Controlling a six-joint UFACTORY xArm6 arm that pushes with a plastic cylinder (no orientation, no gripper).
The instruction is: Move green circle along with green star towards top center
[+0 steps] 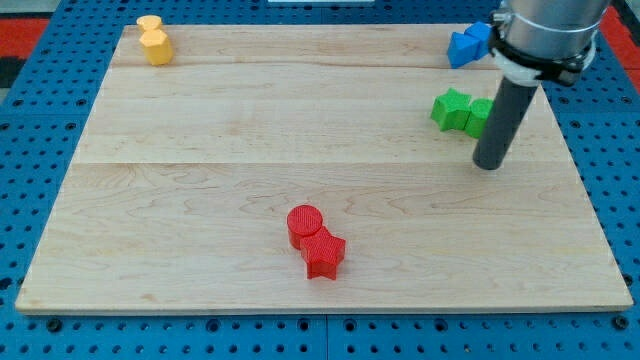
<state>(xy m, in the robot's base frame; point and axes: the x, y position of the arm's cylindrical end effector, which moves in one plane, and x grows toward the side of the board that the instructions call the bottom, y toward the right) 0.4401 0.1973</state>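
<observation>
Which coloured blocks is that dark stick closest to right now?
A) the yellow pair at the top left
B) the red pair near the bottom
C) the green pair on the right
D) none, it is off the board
C: my tip rests on the board just to the view's lower right of the green blocks, with the rod overlapping the right one, far from the red blocks and yellow blocks.

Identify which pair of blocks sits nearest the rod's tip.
The green pair at the view's right: my tip rests just below and right of it. The blue, red and yellow pairs lie farther off.
</observation>
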